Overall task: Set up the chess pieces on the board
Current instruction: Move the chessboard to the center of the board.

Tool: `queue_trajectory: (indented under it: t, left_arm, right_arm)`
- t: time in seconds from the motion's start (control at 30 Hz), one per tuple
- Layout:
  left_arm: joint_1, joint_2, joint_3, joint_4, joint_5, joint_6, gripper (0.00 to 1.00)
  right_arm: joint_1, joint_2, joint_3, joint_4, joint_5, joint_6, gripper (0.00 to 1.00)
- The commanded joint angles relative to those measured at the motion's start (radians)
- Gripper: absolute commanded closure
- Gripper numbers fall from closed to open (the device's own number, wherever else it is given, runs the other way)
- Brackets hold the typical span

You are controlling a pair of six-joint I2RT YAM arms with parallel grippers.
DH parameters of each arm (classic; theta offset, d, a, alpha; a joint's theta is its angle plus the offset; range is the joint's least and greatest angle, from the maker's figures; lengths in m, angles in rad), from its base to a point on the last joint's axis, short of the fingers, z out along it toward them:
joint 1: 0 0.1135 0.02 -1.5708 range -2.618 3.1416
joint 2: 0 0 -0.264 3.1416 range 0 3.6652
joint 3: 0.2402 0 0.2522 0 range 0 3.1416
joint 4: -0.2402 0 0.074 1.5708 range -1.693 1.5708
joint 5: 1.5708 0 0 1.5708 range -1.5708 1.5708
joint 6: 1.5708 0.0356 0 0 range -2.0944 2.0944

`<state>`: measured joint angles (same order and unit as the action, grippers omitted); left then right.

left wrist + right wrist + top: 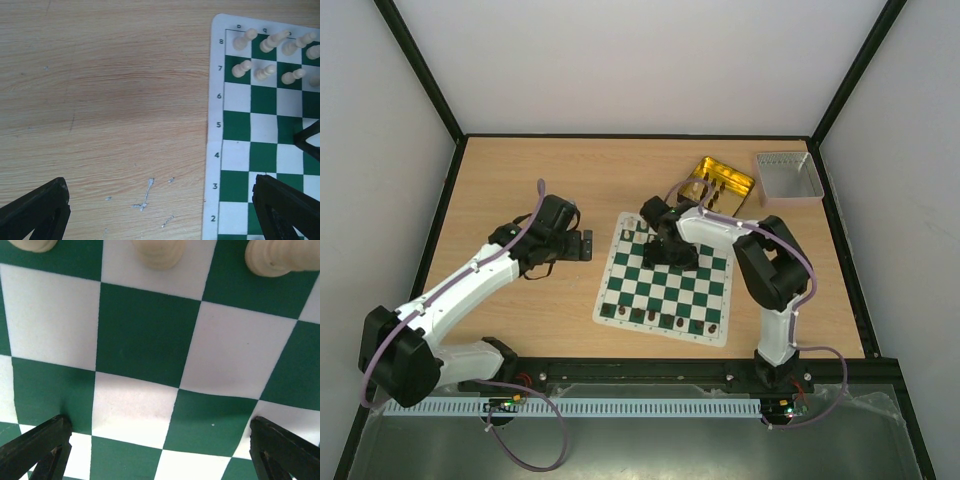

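Under the left gripper [160, 200] the table [100, 100] is matt wood grain with pale scuffs. The board [145, 330] below the right gripper [160, 435] looks smooth and faintly sheened. Pieces [160, 252] ahead of it are smooth, cream and turned. Its fingers [40, 452] look like matt black plastic.

Top external view: a fixed camera high above and behind the arm bases, tilted down and forward, far enough to take in the whole table [520, 180]; the bases sit at 6 o'clock and the board [670, 290] just right of centre. Left wrist view: camera riding on the left gripper [584, 245], looking down from close range at bare wood, with the board's edge entering from 3 o'clock and cream chess pieces [265, 72] at 1 o'clock. Right wrist view: camera on the right gripper [159, 422], very near the board, a few squares filling the frame and piece bases at 12 o'clock. All three views share the board.
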<state>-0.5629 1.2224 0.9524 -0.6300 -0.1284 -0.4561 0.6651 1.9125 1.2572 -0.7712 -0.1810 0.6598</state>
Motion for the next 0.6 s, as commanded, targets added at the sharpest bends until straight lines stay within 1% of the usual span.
queue_trajectory:
  t: [0.0,0.1,0.3,0.57]
  left_arm:
    - [-0.013,-0.021,0.038,-0.039,-0.051,0.002,0.01]
    - [-0.022,-0.026,0.042,-0.045,-0.069,0.002,0.01]
    - [-0.035,-0.039,0.033,-0.048,-0.089,0.002,0.01]
    - [-0.053,-0.049,0.032,-0.064,-0.136,0.0,0.01]
  right_arm:
    - [0.05,0.099,0.056,0.026,-0.075,-0.02,0.05]
    - [0.075,0.132,0.111,0.006,-0.086,-0.02,0.05]
    - [0.128,0.197,0.213,-0.049,-0.109,-0.094,0.05]
    - [0.197,0.237,0.252,-0.088,-0.112,-0.149,0.05]
